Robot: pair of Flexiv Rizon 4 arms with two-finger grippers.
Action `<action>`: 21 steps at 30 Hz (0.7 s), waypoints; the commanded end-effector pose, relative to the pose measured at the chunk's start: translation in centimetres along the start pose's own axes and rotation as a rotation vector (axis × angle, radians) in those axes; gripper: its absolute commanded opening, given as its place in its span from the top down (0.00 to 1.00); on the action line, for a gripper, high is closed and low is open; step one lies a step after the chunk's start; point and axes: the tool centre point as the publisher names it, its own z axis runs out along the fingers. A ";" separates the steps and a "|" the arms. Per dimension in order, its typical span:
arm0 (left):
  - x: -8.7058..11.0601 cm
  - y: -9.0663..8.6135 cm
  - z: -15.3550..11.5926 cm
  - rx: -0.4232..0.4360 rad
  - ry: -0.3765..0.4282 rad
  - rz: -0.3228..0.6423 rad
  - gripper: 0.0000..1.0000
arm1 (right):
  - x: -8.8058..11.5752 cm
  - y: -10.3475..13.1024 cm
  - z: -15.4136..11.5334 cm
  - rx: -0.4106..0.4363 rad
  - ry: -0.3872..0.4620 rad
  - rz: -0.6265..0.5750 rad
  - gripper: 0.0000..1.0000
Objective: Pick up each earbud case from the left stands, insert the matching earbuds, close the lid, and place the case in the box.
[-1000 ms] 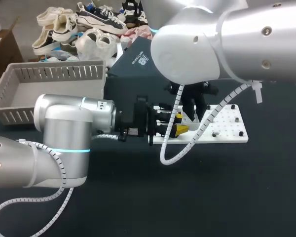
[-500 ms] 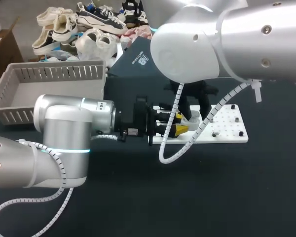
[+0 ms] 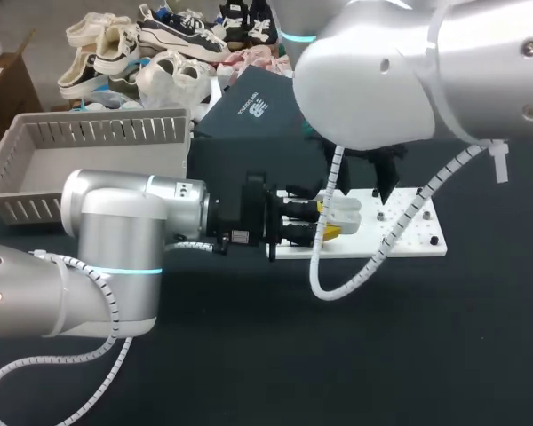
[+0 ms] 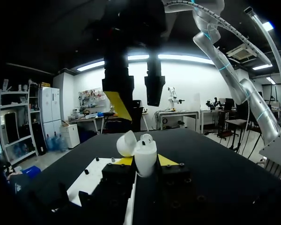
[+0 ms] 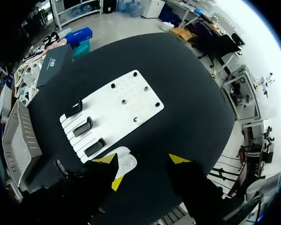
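White earbud case (image 4: 145, 157), lid open, upright between left jaws, earbud (image 4: 146, 138) seemingly seated inside

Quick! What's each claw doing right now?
Left claw: closed on the earbud case, lid open.
Right claw: open, holding nothing.

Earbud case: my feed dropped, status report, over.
Left gripper shut on white plastic earbud case, lid open. Right gripper open, empty, hovering above it. Nothing between them.
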 end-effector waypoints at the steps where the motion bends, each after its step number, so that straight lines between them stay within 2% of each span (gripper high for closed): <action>1: 0.0 -0.1 0.0 -0.004 0.000 0.001 1.00 | 0.0 -4.4 1.2 -0.209 -0.069 0.034 0.45; 3: 0.0 -0.1 0.0 -0.004 0.000 0.001 1.00 | -0.4 -5.2 1.6 -0.236 -0.084 0.044 0.51; 7: -0.4 0.5 -0.5 -0.020 0.003 0.011 1.00 | -1.2 -6.3 2.6 -0.286 -0.096 0.027 0.53; 11: -0.6 0.9 -1.0 -0.044 0.007 0.010 1.00 | -1.8 -7.0 3.3 -0.335 -0.083 0.009 0.51; 15: -0.7 1.1 -0.9 -0.065 0.014 0.012 1.00 | -2.4 -7.5 3.8 -0.396 -0.065 -0.081 0.49; 17: -0.8 1.0 -0.7 -0.070 0.018 0.012 1.00 | -2.6 -7.6 4.0 -0.437 -0.055 -0.133 0.45; 18: -0.7 1.0 -0.6 -0.073 0.020 0.011 1.00 | -2.7 -7.6 4.0 -0.452 -0.055 -0.155 0.40; 21: -0.8 0.9 -0.3 -0.081 0.030 0.010 1.00 | -3.1 -7.3 4.5 -0.493 -0.049 -0.199 0.42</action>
